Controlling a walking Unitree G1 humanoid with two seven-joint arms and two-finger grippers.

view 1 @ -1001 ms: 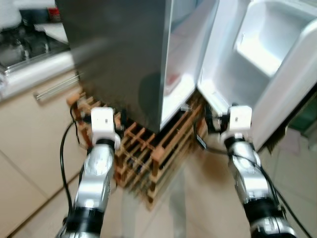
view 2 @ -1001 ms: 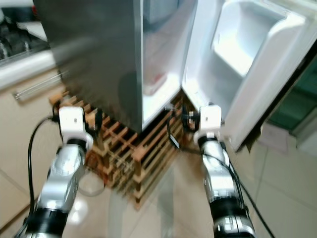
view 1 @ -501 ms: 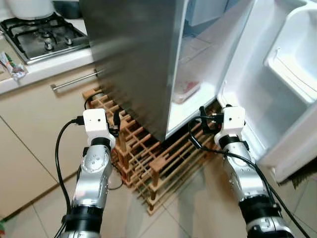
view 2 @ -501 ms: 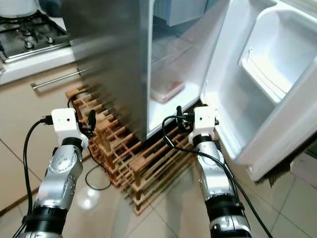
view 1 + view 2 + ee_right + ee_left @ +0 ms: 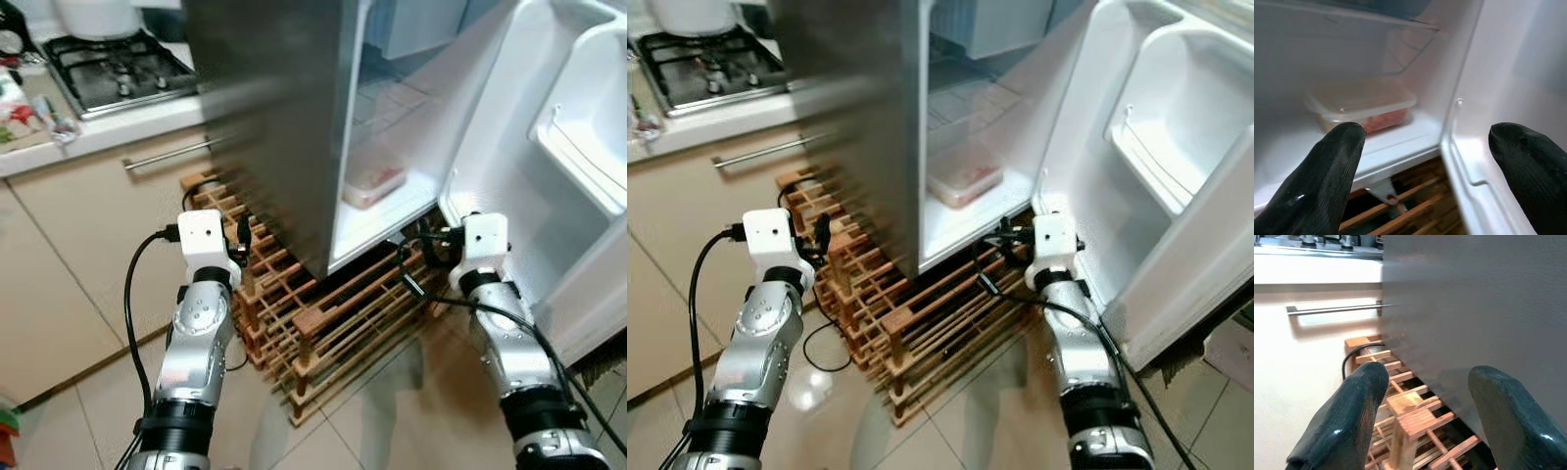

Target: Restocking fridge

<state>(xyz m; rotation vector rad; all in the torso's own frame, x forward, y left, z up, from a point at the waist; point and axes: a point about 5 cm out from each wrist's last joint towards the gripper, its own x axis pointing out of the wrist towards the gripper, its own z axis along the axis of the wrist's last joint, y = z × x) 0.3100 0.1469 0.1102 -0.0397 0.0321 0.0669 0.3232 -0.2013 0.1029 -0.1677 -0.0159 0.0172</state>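
Grey steel fridge [image 5: 274,108] — white inside, tan wooden rack [image 5: 323,323], beige floor [image 5: 88,392]

The tall grey steel fridge [image 5: 274,117] is standing on a wooden slatted rack with its white door [image 5: 549,157] swinging wide open, a clear lidded plastic container [image 5: 372,183] of reddish food lying on its lowest shelf.

A home kitchen, gas hob [image 5: 120,69] set into a pale counter [image 5: 108,122], cream cabinet front with a steel bar handle [image 5: 167,155], open fridge [image 5: 950,108] standing on a wooden slatted rack [image 5: 313,323], glossy beige floor tiles [image 5: 59,411].
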